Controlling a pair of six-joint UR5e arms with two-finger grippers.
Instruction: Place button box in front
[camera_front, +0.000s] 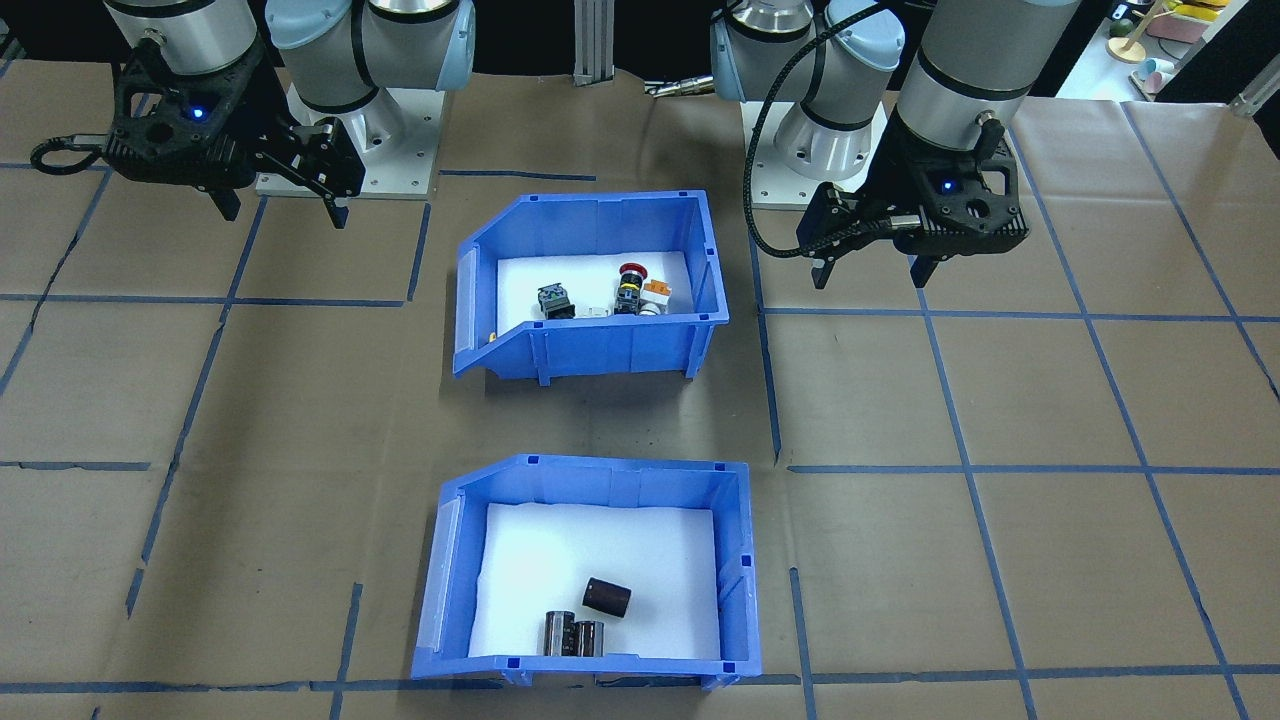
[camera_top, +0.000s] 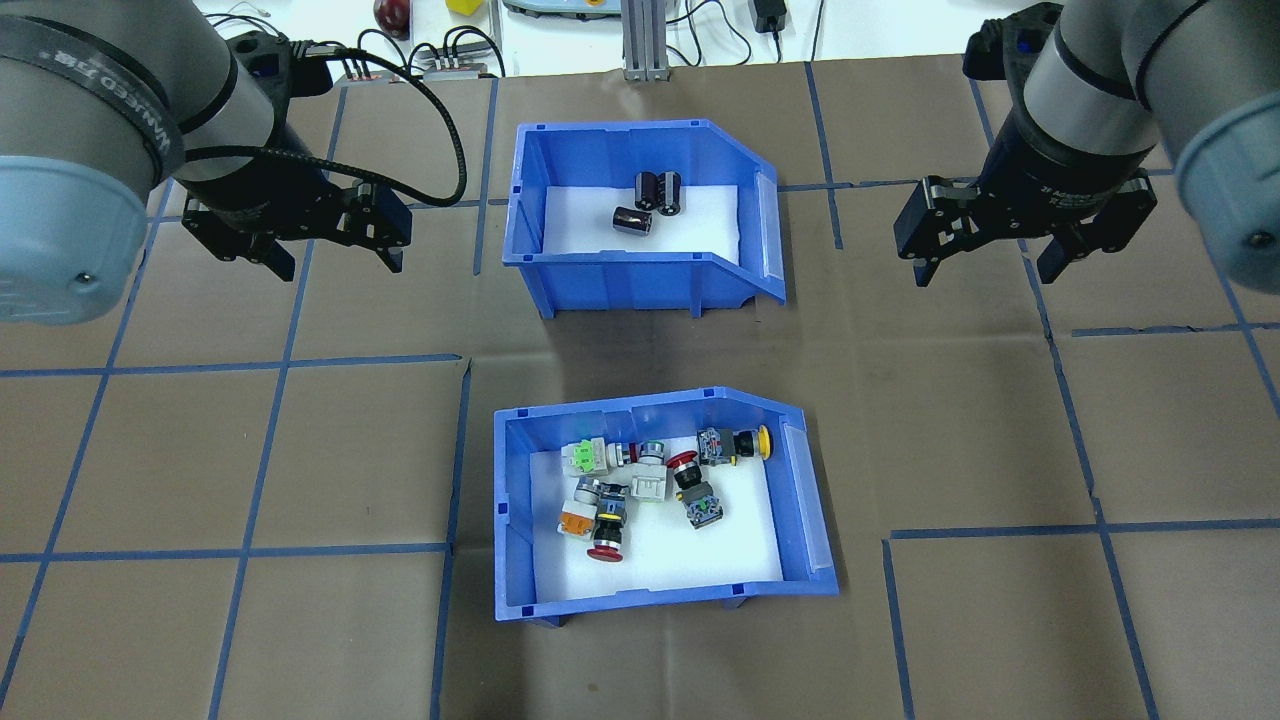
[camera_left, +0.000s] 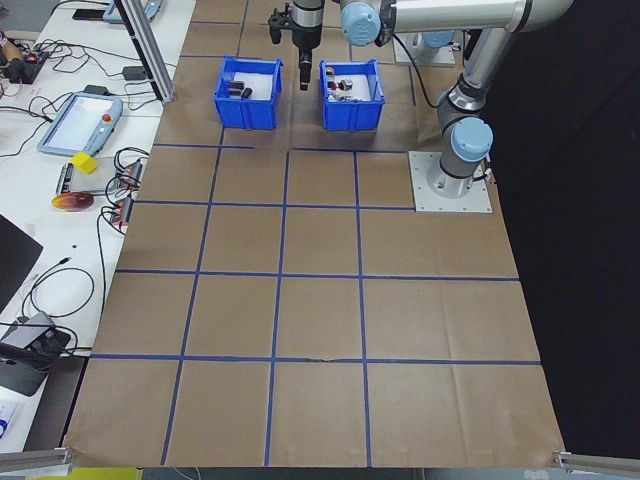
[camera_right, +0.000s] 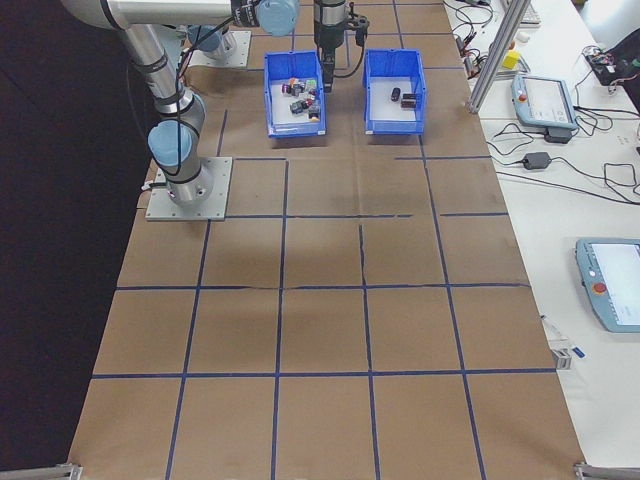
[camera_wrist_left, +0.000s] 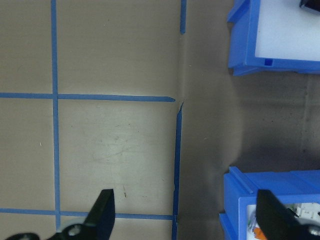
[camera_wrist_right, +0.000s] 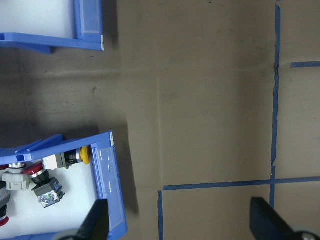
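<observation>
Centrally on the paper-covered table (camera_top: 300, 620), two blue bins stood apart in line, one nearer the robot's base and one farther out. The button box (camera_top: 515, 520) occupied the nearer position; in the front-facing view it (camera_front: 600, 345) sat toward the top, closest to the arm bases. Its white foam floor carried a loose cluster of push-button switches (camera_top: 650, 485), including one with a red cap and one with a yellow cap lying by the bin's sloped-mouth end. The other blue bin (camera_top: 640, 285) stood farther from the robot and held three dark cylinders (camera_top: 650, 200), two side by side and one lying just beside them.

The left gripper (camera_top: 335, 258) hung above bare table off to the left of the bins, touching nothing, its fingers spread wide and empty. The right gripper (camera_top: 985, 272) hung likewise off to the right of the bins, fingers wide apart and holding nothing. Each wrist camera showed corners of both bins at the frame's edge with the fingertips over brown paper and blue tape lines (camera_wrist_left: 177, 150).
</observation>
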